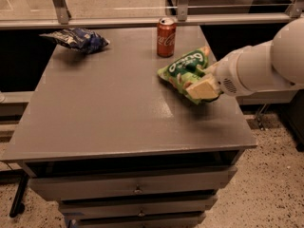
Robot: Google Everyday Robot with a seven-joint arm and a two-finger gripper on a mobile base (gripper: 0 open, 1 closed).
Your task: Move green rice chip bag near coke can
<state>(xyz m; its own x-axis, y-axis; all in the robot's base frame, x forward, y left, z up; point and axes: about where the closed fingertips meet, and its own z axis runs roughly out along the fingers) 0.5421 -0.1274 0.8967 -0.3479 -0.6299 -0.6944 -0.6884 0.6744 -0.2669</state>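
Gripper (pixel 203 88) is over the right side of the grey table (pixel 104 113), pinching the near end of the glossy green rice chip bag (pixel 183 69). The bag is just near-right of the red cylindrical coke can (pixel 166 37), apart from it. Watch your push: the bag's far corner could tip the can, and slick foil may slip.

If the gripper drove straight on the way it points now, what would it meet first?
The green rice chip bag, which the gripper holds. Past it, probably only bare table top; the coke can looks off that line.
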